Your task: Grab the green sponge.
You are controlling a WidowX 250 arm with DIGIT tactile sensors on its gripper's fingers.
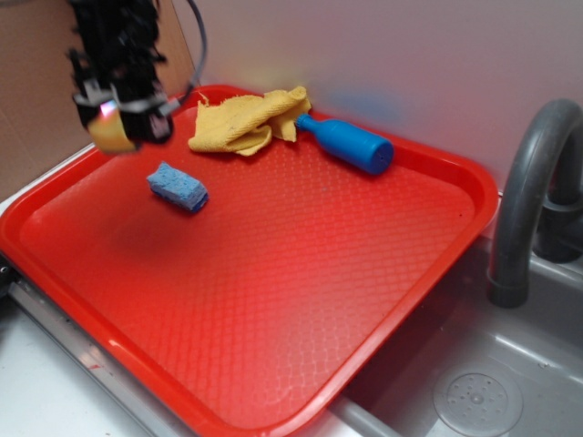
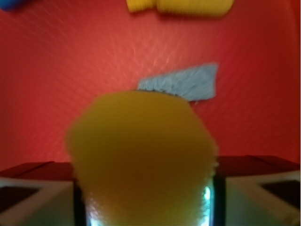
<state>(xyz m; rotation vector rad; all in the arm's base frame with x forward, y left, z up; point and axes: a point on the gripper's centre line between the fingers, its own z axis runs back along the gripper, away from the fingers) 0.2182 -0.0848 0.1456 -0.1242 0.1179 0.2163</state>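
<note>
My gripper (image 1: 118, 123) hangs above the far left corner of the red tray (image 1: 273, 300), shut on the green sponge (image 1: 111, 135). Only the sponge's yellow-orange foam shows there. In the wrist view the sponge (image 2: 141, 155) fills the middle, squeezed between the two pads (image 2: 79, 202). Its dark scouring face shows only as a thin dark line along the top edge. The sponge is lifted clear of the tray.
A blue rectangular sponge (image 1: 178, 187) lies on the tray just right of and below the gripper; it also shows in the wrist view (image 2: 183, 84). A yellow woven cloth (image 1: 248, 120) and a blue bottle (image 1: 348, 143) lie at the tray's far edge. A grey tap (image 1: 533, 196) and sink stand to the right.
</note>
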